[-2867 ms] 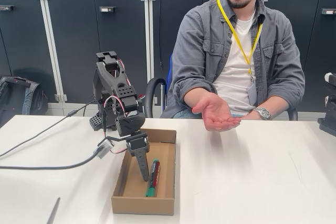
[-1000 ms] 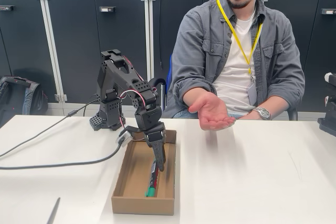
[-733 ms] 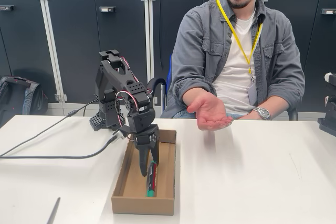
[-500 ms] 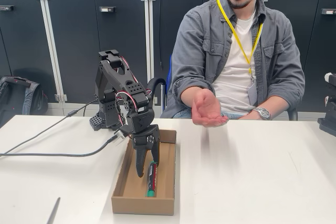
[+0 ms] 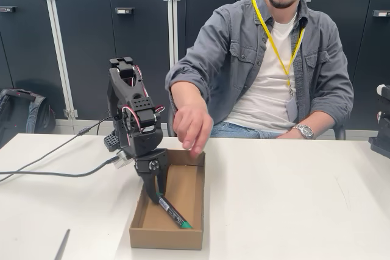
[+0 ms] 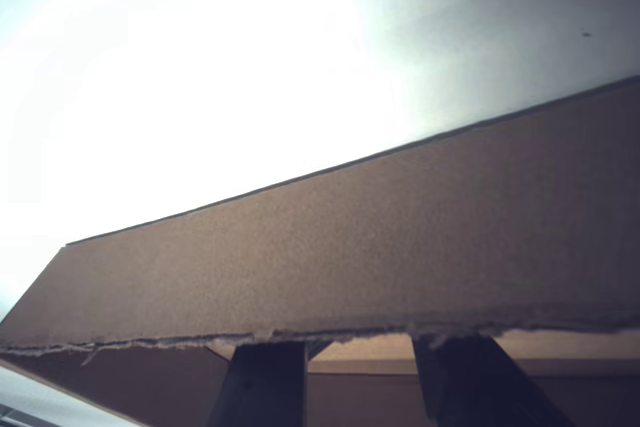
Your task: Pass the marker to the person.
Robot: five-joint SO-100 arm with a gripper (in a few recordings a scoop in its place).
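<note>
Presently the end effector [image 5: 157, 195] is clamped on the dark end of the marker [image 5: 173, 212], which slants inside the cardboard box [image 5: 166, 235] while the person's hand [image 5: 192, 127] reaches in; opening the jaws again appears next.

Box [image 5: 190, 190] around the jaws was matt brown cardboard, its torn rim [image 6: 330, 332] rough and fibrous. Marker [image 5: 173, 212] below the jaws looked like glossy plastic. Arm [image 5: 135, 120] was matt black plastic. Bench [image 5: 292, 199] was smooth, white, faintly sheened. Overshirt [image 5: 234, 47] beyond the jaws was grey cloth.
</note>
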